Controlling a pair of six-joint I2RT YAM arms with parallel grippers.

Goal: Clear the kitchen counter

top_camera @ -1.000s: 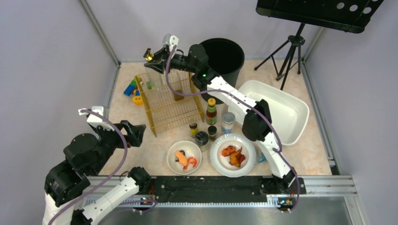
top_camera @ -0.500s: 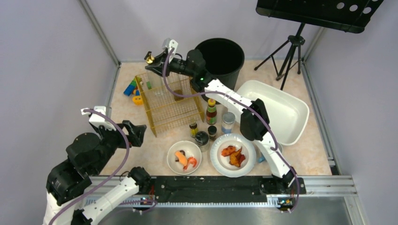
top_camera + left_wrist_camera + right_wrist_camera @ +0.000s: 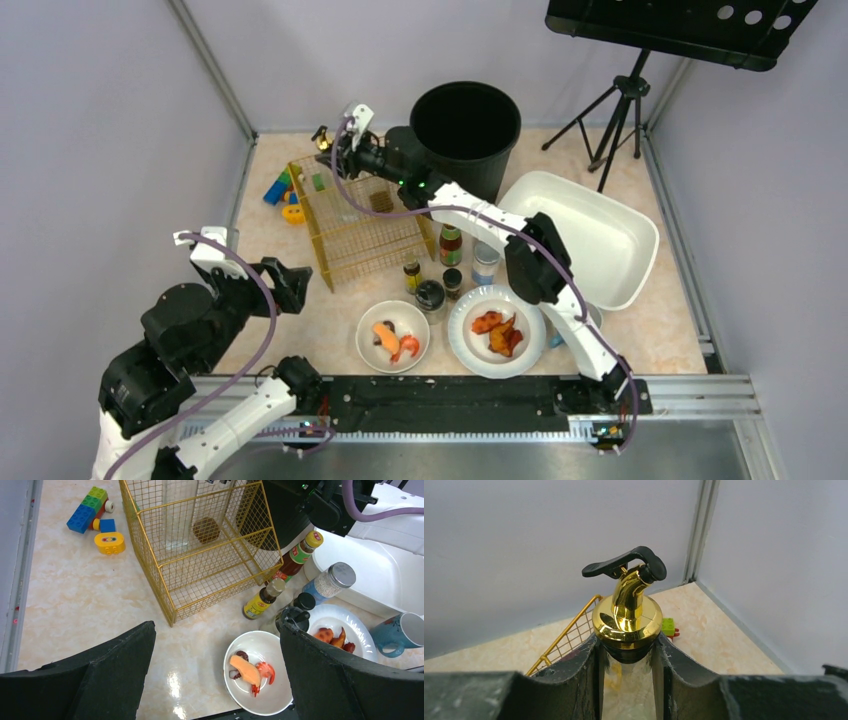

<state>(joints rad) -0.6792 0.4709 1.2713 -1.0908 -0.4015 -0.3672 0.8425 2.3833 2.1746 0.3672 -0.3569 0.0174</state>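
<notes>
The kitchen counter (image 3: 650,340) is a beige marbled tabletop. My right gripper (image 3: 628,680) is shut on the neck of a clear glass oil bottle (image 3: 627,617) with a gold pourer cap and a black lever. In the top view the bottle (image 3: 322,133) hangs upright at the back left corner of the yellow wire basket (image 3: 365,215), held by the right gripper (image 3: 338,152). Its clear body shows through the basket (image 3: 200,550) mesh in the left wrist view. My left gripper (image 3: 290,285) stands wide open above the bare counter (image 3: 75,595), holding nothing.
A black bin (image 3: 466,120) and a white tub (image 3: 590,235) stand at the back right. Sauce bottles (image 3: 451,240), a jar (image 3: 486,260), a shrimp bowl (image 3: 393,337), a food plate (image 3: 497,330) and a blue mug (image 3: 400,632) crowd the front. Toy blocks (image 3: 282,190) lie left of the basket.
My right arm has lowered the oil bottle toward the basket's back left corner. The left arm has barely moved.
</notes>
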